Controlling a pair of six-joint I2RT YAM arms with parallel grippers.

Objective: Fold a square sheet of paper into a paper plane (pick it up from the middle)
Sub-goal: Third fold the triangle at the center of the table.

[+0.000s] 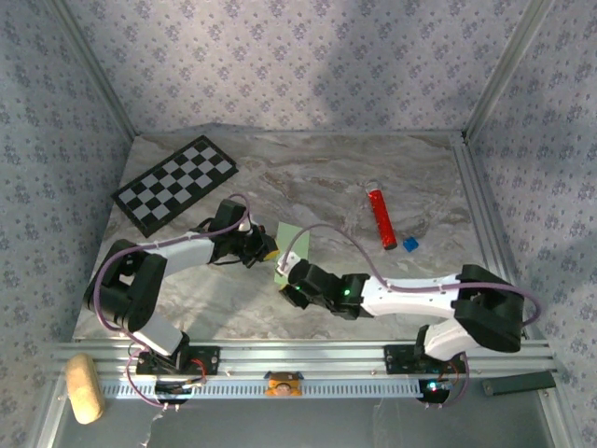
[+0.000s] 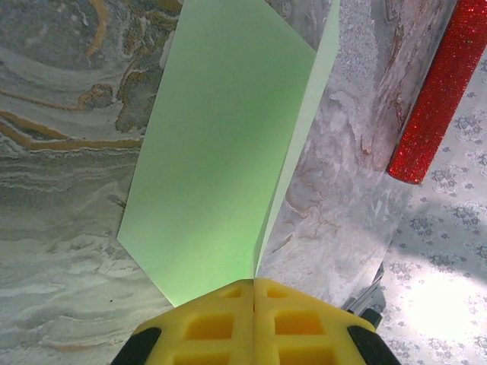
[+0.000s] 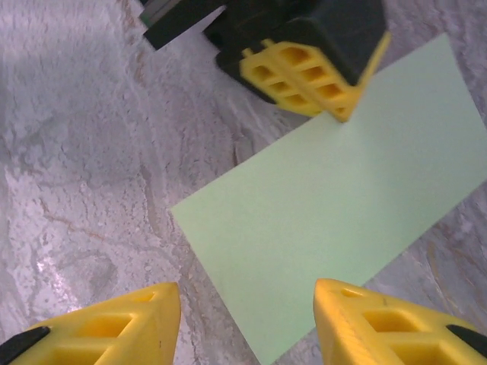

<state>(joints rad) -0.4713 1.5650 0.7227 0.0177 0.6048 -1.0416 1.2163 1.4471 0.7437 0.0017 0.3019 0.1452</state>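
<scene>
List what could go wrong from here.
1. The left gripper pinches the folded green sheet at one spot on its edge; the layers gape and could slip out of line.
2. The right gripper stands open over the sheet; closing there might crumple it.
3. The red tube lies close; a swing could knock it.

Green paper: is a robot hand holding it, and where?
Yes: left gripper pinches the green paper at one long edge; right gripper is open, holding nothing.

Light: bright, even, overhead
Shadows: soft, broad on back wall (image 1: 308,56)
Glare: washed-out patch on floral wall
Focus: mostly sharp
</scene>
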